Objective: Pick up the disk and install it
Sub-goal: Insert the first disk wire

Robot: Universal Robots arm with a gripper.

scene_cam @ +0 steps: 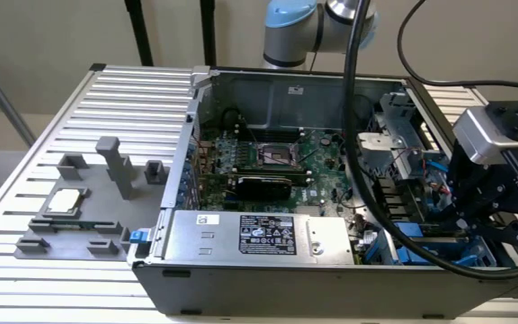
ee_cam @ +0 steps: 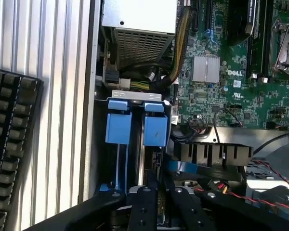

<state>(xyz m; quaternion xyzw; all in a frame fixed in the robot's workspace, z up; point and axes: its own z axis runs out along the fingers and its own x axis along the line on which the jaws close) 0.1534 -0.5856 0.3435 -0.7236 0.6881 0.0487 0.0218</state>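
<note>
The gripper [scene_cam: 498,212] hung over the near right corner of the case [scene_cam: 241,270], above the drive bay; I could not tell its opening or any hold. Blue tabs [ee_cam: 137,129] stood upright in the bay [ee_cam: 135,96], likely the disk's carrier. A good step likely meant keeping square to the slots, clear of the cables [ee_cam: 176,38]

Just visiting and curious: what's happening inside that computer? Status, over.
Claw low over the drive bay. Two blue disk carriers stand there side by side; which one it works, unclear. Cables close beside.
</note>
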